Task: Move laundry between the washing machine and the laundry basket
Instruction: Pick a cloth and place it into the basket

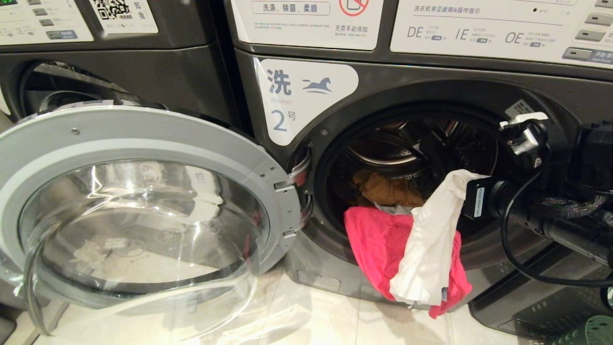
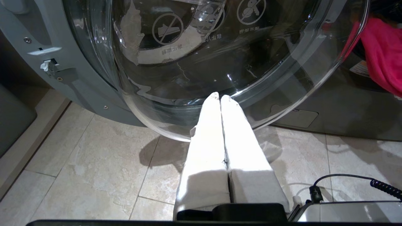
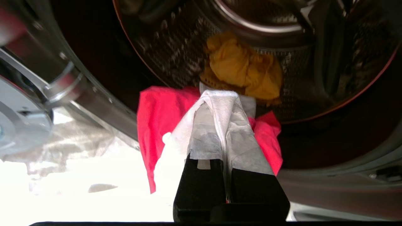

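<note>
Second washing machine (image 1: 158, 72), dark grey, upper left of the head view, bearing a white control panel (image 1: 40, 19) and a QR-code label (image 1: 122, 14). Beige tiled floor (image 1: 306, 316) across the bottom of the frame; grout lines visible in the left wrist view.

The washing machine (image 1: 335, 96) marked 2 is standing with its round glass door (image 1: 143, 206) swung wide open to the left. A red-pink garment (image 1: 378, 249) is hanging out over the drum's lower rim, with a mustard garment (image 1: 388, 189) lying inside behind it. The right hand (image 1: 471, 191) is pinching the white garment (image 1: 431, 249), which is draping down over the red-pink one, and a green basket (image 1: 594, 333) is peeking in at the bottom right corner.
</note>
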